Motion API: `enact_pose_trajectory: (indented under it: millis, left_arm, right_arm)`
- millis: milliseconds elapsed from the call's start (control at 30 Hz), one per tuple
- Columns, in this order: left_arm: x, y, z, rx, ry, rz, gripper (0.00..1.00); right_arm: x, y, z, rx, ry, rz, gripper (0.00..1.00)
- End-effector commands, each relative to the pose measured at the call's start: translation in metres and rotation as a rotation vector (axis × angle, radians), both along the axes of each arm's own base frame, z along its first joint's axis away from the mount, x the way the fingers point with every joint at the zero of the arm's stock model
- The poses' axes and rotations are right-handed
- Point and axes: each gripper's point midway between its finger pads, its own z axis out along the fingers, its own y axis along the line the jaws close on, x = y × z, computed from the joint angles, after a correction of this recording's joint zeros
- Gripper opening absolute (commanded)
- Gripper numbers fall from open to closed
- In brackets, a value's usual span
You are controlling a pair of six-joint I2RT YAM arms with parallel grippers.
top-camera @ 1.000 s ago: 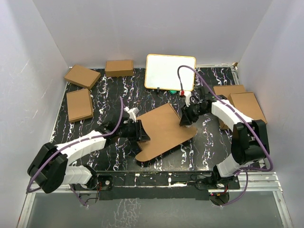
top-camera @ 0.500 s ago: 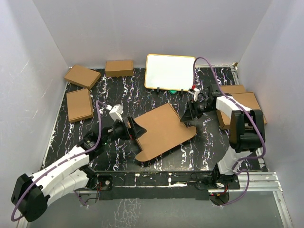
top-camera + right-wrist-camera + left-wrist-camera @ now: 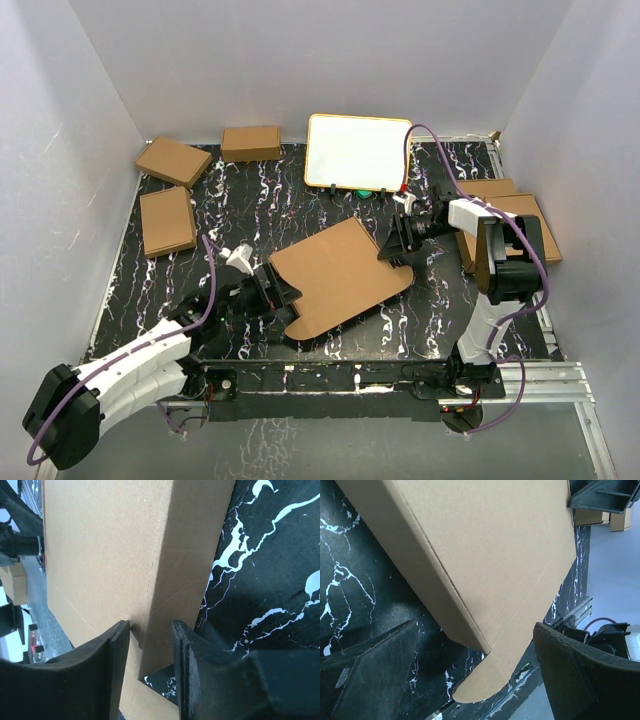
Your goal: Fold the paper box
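As the overhead view comes up, I read a black table veined with white, shut in by plain white walls at 9, 12 and 3 o'clock. A metal frame runs along the 6 o'clock edge by the arm bases.

Count: one paper box, one white-faced board with a tan frame, five small folded boxes, two arms.

Paper box: at table centre, a brown sheet lying askew, long axis roughly 8 to 2 o'clock, with a rounded flap at its 7 o'clock end. The left wrist view shows the paper box with one side creased into a low wall.

Board: flat at 12 o'clock, close to the far wall.

Small folded boxes: three sit apart from one another at 10 to 11 o'clock. Two more overlap at 3 o'clock.

Left gripper: at the sheet's 8 o'clock edge, jaws spread wide. In its own camera the left gripper has the creased corner between its fingers, the near finger apart from the cardboard.

Right gripper: at the sheet's 2 o'clock corner. Its wrist camera shows the right gripper with jaws set narrow, straddling a raised fold of the paper box. I cannot tell whether they press on it.
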Motion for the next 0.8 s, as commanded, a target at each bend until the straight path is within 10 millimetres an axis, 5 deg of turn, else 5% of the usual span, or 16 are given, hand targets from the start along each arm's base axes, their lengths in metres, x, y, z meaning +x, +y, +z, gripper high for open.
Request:
enact_pose_trajectory:
  millis: [0,200,767]
  left_arm:
    - [0.005,-0.006,0.009,-0.078,-0.004,0.027,0.97]
    - [0.004,-0.012,0.003,-0.128,0.032,0.033,0.97]
    - [0.012,-0.013,-0.01,-0.187,0.084,0.121,0.97]
  right_arm:
    - [0.016,-0.01,0.005,0.033,-0.008,-0.057,0.39]
    - [0.018,-0.019,-0.008,0.021,0.041,-0.093,0.21]
    - [0.02,-0.036,-0.023,0.053,0.124,-0.172,0.16]
